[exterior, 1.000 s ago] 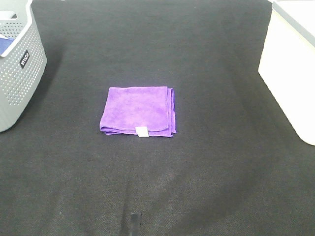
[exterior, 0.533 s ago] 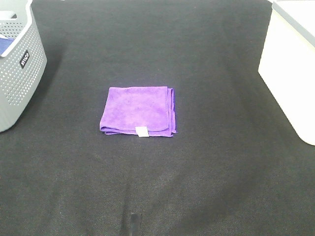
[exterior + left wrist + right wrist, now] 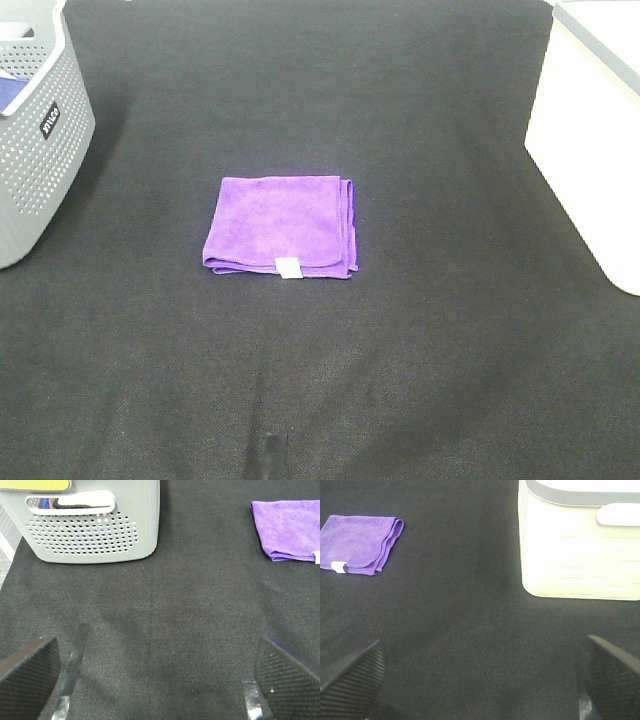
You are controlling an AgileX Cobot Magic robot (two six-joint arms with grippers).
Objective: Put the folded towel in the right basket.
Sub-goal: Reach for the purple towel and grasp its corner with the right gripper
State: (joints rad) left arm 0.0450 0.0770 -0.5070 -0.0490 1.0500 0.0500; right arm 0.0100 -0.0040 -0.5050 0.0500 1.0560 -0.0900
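A folded purple towel [image 3: 282, 226] with a small white tag lies flat on the black table mat in the middle of the exterior view. It also shows in the left wrist view [image 3: 289, 529] and the right wrist view [image 3: 360, 544]. The right basket [image 3: 593, 130] is white and stands at the right edge; it shows in the right wrist view [image 3: 580, 550]. My left gripper [image 3: 155, 680] is open and empty, well short of the towel. My right gripper [image 3: 480, 680] is open and empty, between towel and basket. Neither arm shows in the exterior view.
A grey perforated basket [image 3: 35, 140] stands at the far left, also in the left wrist view [image 3: 92, 525], with something yellow on top. The black mat [image 3: 400, 350] covers the whole table.
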